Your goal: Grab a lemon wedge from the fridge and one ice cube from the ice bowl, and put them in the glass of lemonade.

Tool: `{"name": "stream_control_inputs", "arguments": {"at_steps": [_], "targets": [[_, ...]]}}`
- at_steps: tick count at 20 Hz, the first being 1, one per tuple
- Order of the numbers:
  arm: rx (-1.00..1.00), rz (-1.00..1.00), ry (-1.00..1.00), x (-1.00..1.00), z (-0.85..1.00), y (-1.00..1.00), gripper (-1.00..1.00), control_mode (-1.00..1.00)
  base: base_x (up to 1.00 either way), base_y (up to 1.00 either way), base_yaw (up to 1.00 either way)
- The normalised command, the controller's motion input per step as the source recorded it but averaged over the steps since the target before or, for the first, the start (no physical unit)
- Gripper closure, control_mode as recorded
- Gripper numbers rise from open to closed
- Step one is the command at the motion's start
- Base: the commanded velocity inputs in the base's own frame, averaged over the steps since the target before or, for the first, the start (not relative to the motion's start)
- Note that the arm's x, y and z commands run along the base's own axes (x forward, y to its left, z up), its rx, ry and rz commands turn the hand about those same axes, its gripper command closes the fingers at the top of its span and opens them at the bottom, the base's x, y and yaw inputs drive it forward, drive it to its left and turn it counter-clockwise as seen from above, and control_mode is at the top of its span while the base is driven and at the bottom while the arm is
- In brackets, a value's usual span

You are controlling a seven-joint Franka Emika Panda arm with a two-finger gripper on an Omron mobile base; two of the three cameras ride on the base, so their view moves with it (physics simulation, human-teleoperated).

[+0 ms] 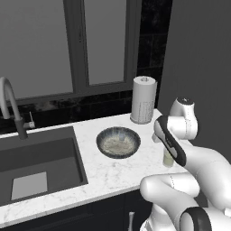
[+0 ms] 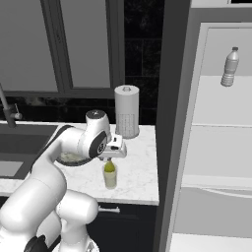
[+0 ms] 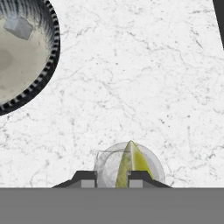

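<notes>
Hand view, nearest you: the claw (image 3: pixel 112 177) was clenched on a clear ice cube between the two dark tips, and directly beneath it lay the round mouth of the glass of lemonade (image 3: pixel 105 168), the lemon wedge's yellow-green point standing up in it. In the right base view the wedge's tip stuck up just past the rim of the glass (image 2: pixel 110 179), which stood on the marble worktop (image 2: pixel 140 167) with pale yellow liquid in it.

What could have gone wrong from there, by my reading: the mouth of the glass was narrow with the wedge in it, so had you let go while the claw sat off-centre, the ice cube could have struck the rim and skidded onto the worktop. Had you lowered too far, the tips might have knocked the glass over (it looked light and tall for its base) and spilled the drink.

Further off, the ice bowl (image 3: pixel 48 52) sat well apart from the glass, holding pale whitish contents with one grey-white ice cube (image 3: pixel 18 27) showing near its edge. From the left base view the bowl (image 1: pixel 118 142) lay between the sink (image 1: pixel 36 162) and the paper-towel roll (image 1: pixel 144 100).

Farthest, the fridge (image 2: pixel 216 147) stood open beside the worktop, a plastic bottle (image 2: pixel 229 67) on its upper shelf.
</notes>
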Motion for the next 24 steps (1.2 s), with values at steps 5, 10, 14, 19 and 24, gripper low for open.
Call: {"name": "stream_control_inputs", "arguments": {"at_steps": [5, 10, 14, 19, 24], "targets": [[0.0, 0.0, 0.0, 0.0, 0.0, 0.0, 1.0, -1.0, 0.0, 0.0, 0.0], [0.0, 0.0, 0.0, 0.0, 0.0, 0.0, 1.0, -1.0, 0.0, 0.0, 0.0], [0.0, 0.0, 0.0, 0.0, -0.08, 0.0, 1.0, -1.0, 0.0, 0.0, 0.0], [0.0, 0.0, 0.0, 0.0, -0.13, 0.0, 1.0, -1.0, 0.0, 0.0, 0.0], [0.0, 0.0, -0.02, -0.09, -0.02, 0.0, 1.0, -1.0, 0.0, 0.0, 0.0]]}}
